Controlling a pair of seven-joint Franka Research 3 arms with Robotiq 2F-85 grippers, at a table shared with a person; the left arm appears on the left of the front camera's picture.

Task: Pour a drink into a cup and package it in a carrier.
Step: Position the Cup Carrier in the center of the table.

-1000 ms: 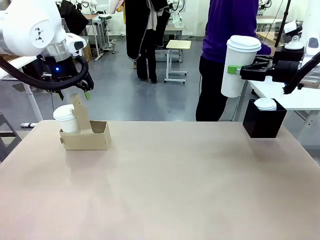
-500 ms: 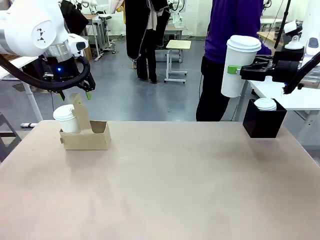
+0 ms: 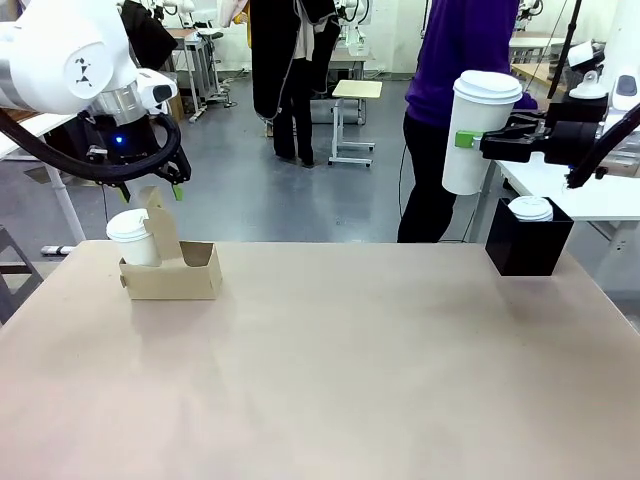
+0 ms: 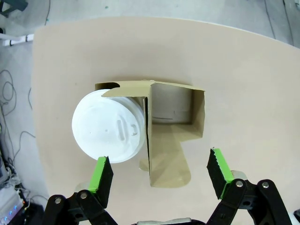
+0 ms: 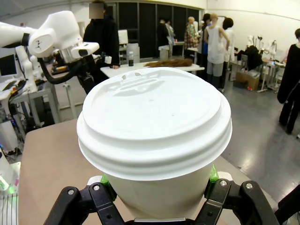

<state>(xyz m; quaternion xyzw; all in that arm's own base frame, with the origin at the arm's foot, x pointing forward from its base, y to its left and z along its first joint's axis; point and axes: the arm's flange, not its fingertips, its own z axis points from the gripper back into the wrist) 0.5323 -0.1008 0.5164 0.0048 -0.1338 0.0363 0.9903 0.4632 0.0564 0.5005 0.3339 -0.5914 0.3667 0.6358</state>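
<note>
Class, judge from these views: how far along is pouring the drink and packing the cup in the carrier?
Done: the cup wears a lid, so pouring looks finished, though no liquid shows. In hand: the right gripper holds it raised in the air; the left gripper hovers open above the carrier, where a shorter cup fills one slot. Left: setting the cup into the free slot.

Lidded cup [image 3: 478,135] aloft, carrier [image 3: 185,283] far left

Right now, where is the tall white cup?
Front view, right side: the tall cup is held in the air by the right gripper, above and just left of the black box on the far corner of the table.
</note>
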